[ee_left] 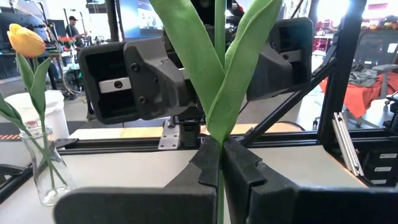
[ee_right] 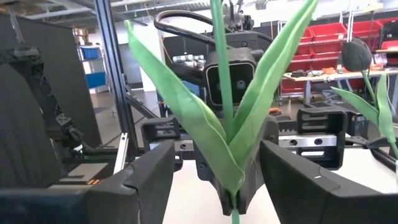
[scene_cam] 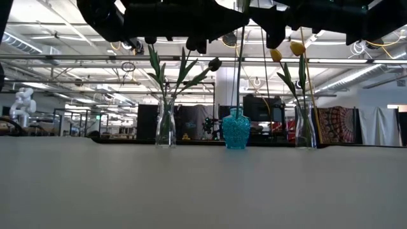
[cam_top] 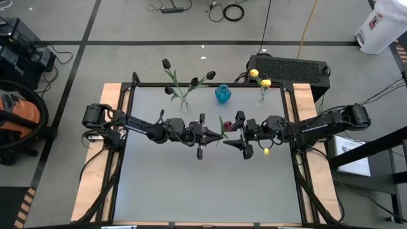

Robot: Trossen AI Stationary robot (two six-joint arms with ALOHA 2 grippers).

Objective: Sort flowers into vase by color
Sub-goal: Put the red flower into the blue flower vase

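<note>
A: Item: one dark red tulip (cam_top: pixel 228 126), held in mid-air over the table's (cam_top: pixel 210 191) middle, between the two arms. Left gripper (ee_left: pixel 219 163) clamped on its green stem, just under the leaves

B: And the right gripper (ee_right: pixel 231 194)?

A: Facing the left one, fingers spread wide either side of the same stem, not yet touching it. Looks like a handover in progress

B: Vases?

A: Three along the far edge. Left glass vase (cam_top: pixel 184 105): black tulips (cam_top: pixel 166 63). Right glass vase (cam_top: pixel 261 98): yellow tulips (cam_top: pixel 254 74). Blue vase (cam_top: pixel 222 94) between them: seems unfilled, though the level view puts a stem in line with it

B: Next?

A: I'd judge the right claw must close on the stem, the left release, then the flower go stem-down into the blue vase's narrow neck
</note>
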